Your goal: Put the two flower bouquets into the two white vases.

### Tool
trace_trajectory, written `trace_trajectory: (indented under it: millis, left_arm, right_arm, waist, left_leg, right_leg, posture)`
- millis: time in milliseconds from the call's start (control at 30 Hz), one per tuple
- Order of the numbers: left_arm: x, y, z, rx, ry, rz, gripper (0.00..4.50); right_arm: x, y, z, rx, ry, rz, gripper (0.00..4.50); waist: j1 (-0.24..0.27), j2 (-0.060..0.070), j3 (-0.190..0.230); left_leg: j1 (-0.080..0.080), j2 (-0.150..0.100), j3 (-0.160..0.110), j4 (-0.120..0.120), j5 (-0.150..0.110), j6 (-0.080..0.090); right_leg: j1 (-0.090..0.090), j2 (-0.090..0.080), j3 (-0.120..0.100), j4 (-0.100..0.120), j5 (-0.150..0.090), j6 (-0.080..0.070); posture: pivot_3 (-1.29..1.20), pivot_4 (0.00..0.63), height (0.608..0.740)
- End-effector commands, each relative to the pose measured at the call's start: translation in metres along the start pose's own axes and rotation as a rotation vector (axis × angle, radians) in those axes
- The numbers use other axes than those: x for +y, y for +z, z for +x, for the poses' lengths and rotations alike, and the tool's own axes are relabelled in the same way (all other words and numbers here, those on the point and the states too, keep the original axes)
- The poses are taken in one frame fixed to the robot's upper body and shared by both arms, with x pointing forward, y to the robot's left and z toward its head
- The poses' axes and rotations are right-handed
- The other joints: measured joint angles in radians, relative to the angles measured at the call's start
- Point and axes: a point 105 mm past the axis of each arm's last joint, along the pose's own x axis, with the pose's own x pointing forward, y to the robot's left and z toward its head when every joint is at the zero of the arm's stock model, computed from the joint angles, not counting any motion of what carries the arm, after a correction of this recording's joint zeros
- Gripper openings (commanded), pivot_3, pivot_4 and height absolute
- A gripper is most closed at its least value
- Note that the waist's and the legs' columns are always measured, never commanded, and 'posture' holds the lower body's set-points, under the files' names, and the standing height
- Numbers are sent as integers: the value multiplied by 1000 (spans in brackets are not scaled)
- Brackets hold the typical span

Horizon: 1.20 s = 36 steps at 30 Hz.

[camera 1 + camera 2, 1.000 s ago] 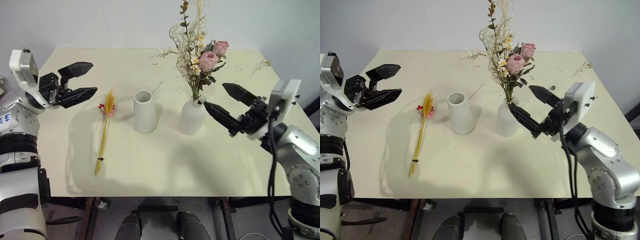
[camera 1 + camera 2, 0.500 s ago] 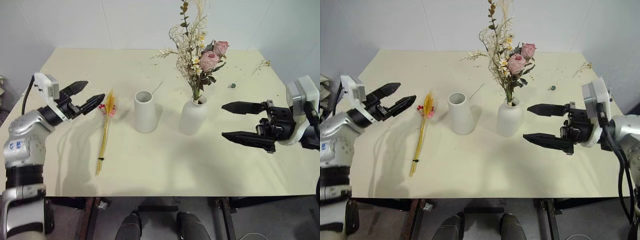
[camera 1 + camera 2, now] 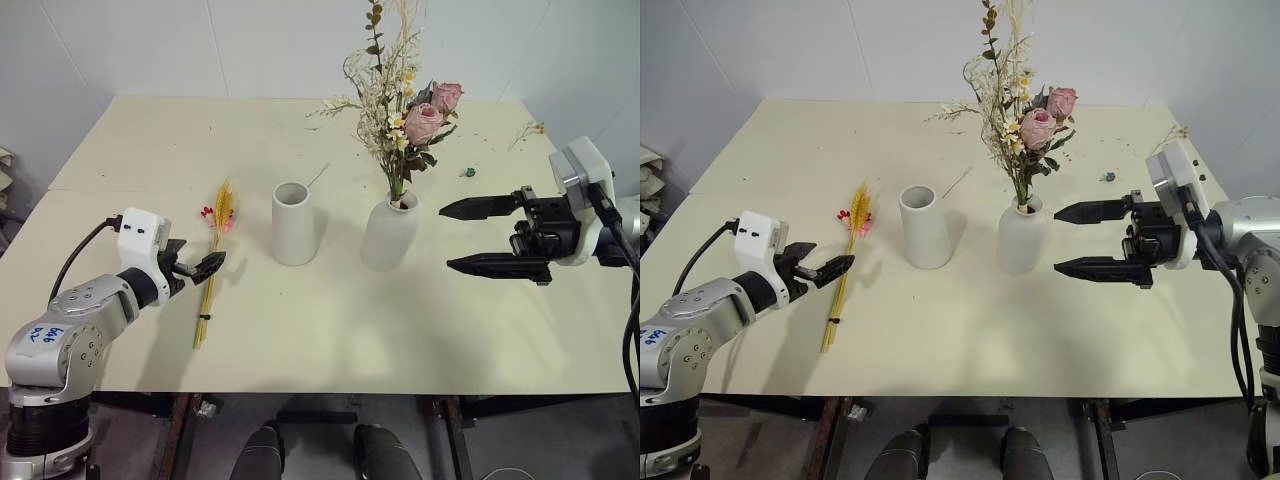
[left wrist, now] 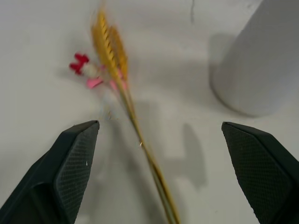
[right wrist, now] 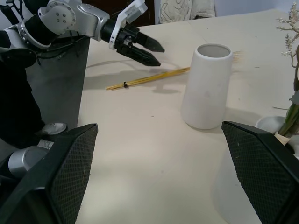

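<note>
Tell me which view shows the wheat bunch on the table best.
The left eye view: the whole wheat bunch lies flat on the table, from flower tip to stem end, beside the empty vase. The right eye view shows the same. The left wrist view gives a blurred close-up of its upper part; the right wrist view shows its stems, the vase hiding the rest.

Both arms are silver-grey metal with rounded joint housings and black bands between segments. The left gripper (image 3: 198,269) and right gripper (image 3: 480,235) each carry two black tapered fingers (image 4: 70,163) with cross-hatched pads, behind a white box-shaped wrist camera block. Black cables loop from each block. Blue handwritten markings sit on the left arm's rounded housing.
</note>
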Motion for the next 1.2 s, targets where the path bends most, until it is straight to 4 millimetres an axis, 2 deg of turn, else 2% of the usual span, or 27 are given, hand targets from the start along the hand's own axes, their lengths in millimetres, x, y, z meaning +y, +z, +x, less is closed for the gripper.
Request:
trace_trajectory:
  millis: [33, 200, 300, 400, 533, 800, 833, 900, 1033, 1200]
  left_arm:
    - [-5, -5, 2, 67, 12, 4, 4500]
    - [-6, -23, 9, 194, 1, 16, 4500]
    - [-7, -27, 14, 234, -5, 12, 4500]
    - [-4, -33, 18, 282, 13, -11, 3938]
    - [2, -39, 22, 327, 33, -23, 2701]
    - [3, -35, 25, 324, 34, -13, 150]
    - [4, -34, 26, 319, 38, -13, 28]
    - [5, -25, 28, 261, 42, -4, 28]
    - [6, 5, 34, 33, 24, 24, 28]
    - [-3, 62, 29, -355, -90, 9, 28]
  right_arm:
    - [1, 9, -1, -8, 11, -46, 4481]
    - [4, 10, -3, -15, 29, -44, 4481]
    - [6, 12, -3, -20, 35, -43, 4481]
    - [7, 11, -3, -15, 30, -44, 4500]
    - [7, 11, -4, -16, 21, -47, 4500]
    - [7, 12, -5, -16, 9, -53, 4500]
    - [7, 12, -6, -17, 6, -54, 4500]
    - [7, 12, -6, -20, 1, -55, 4500]
    - [9, 14, -7, -50, -6, -64, 4500]
    - [7, 27, -8, -180, -43, -81, 4500]
  waist:
    - [0, 0, 0]
    - [0, 0, 0]
    - [0, 0, 0]
    - [0, 0, 0]
    - [0, 1, 0]
    - [0, 1, 0]
    - [1, 1, 0]
    - [1, 1, 0]
    - [4, 0, 0]
    - [3, 0, 0]
  left_leg:
    - [0, 0, 0, 0, 0, 0]
    - [0, 0, 0, 0, 0, 0]
    - [0, 0, 0, 1, 0, -1]
    - [0, 0, 0, 1, 0, -1]
    - [0, 0, 0, 1, 0, -1]
    - [0, 0, 0, 5, -1, -1]
    - [0, 0, 0, 5, -1, -1]
    - [0, 0, 0, 5, -1, -1]
    - [0, 0, 0, 5, -1, -1]
    - [0, 0, 1, 5, -1, -1]
  right_leg:
    - [0, 0, 0, 0, 0, 0]
    - [0, 0, 0, 0, 0, 0]
    - [0, 0, 0, 0, 0, 0]
    - [0, 0, 0, 0, 0, 0]
    - [0, 0, 0, 0, 0, 0]
    - [2, -1, 0, 0, 0, 0]
    - [2, -1, 0, 0, 0, 0]
    - [2, -1, 0, 0, 0, 0]
    - [2, -1, 0, 0, 0, 0]
    - [2, 0, 0, -1, 0, 0]
  posture:
    - [0, 150, 740]
    - [0, 150, 740]
    - [0, 150, 740]
    - [0, 150, 740]
    - [0, 150, 740]
    - [0, 150, 740]
    - [0, 150, 740]
    - [0, 150, 740]
    - [0, 150, 740]
    - [0, 150, 740]
